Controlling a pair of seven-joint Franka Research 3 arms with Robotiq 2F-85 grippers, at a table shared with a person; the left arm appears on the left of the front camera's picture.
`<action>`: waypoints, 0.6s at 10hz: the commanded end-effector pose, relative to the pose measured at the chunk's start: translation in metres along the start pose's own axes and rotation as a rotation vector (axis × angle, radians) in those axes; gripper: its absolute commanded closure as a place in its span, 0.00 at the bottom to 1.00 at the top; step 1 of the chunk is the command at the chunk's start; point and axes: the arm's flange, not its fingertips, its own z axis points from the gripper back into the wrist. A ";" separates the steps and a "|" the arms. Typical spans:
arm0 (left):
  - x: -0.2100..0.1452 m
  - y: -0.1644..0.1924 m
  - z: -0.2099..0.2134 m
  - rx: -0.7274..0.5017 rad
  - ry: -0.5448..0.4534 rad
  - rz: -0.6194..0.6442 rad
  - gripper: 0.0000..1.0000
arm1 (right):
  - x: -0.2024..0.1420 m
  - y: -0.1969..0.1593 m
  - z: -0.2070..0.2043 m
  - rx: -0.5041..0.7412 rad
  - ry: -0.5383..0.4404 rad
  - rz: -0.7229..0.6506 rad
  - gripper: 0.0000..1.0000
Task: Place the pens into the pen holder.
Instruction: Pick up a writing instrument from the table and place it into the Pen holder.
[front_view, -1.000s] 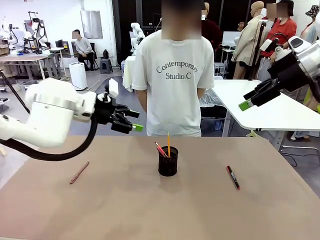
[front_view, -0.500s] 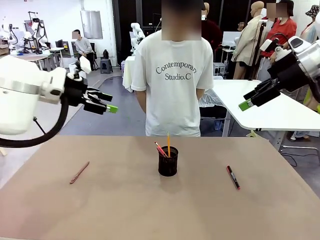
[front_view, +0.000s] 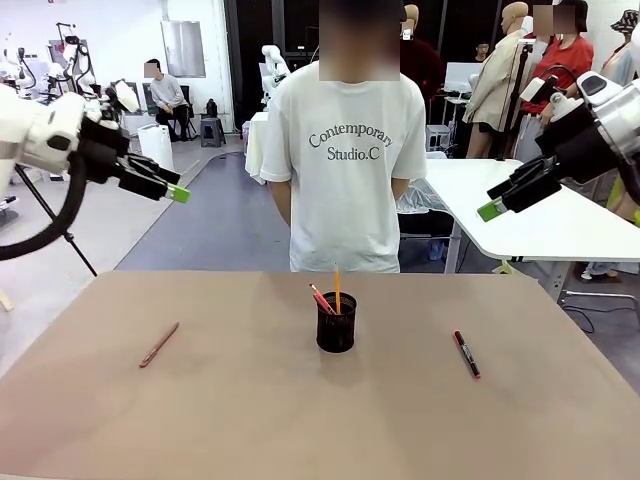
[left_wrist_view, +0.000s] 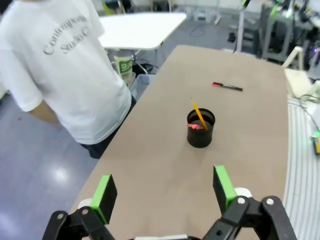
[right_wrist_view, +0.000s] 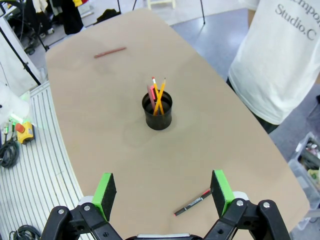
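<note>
The left gripper (left_wrist_view: 162, 192) and right gripper (right_wrist_view: 162, 192) hung wide open, empty. The pen holder (front_view: 336, 325) stood on the table (front_view: 250, 420) holding a pencil (front_view: 337, 288); a pink pen (front_view: 159, 345) lay at its 9 o'clock, a marker (front_view: 466, 354) at 3 o'clock

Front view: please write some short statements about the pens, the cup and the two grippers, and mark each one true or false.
1. The black cup holds a yellow pencil. True.
2. The black marker stands in the black cup. False: it lies flat on the table, to the right of the cup.
3. The left gripper is shut on a pen. False: it is open and empty, high above the table's left side.
4. A reddish pen lies on the table, left of the cup. True.
5. The right gripper is open and holds nothing. True.
</note>
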 end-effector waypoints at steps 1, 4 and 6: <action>0.024 -0.005 0.019 -0.032 0.032 0.027 0.00 | 0.001 -0.001 0.000 0.010 -0.019 0.006 0.00; 0.021 0.009 0.001 -0.090 0.025 0.002 0.00 | 0.001 -0.001 0.000 0.010 -0.019 0.006 0.00; 0.027 0.000 0.017 -0.032 0.021 -0.002 0.00 | 0.001 -0.001 0.000 0.010 -0.019 0.006 0.00</action>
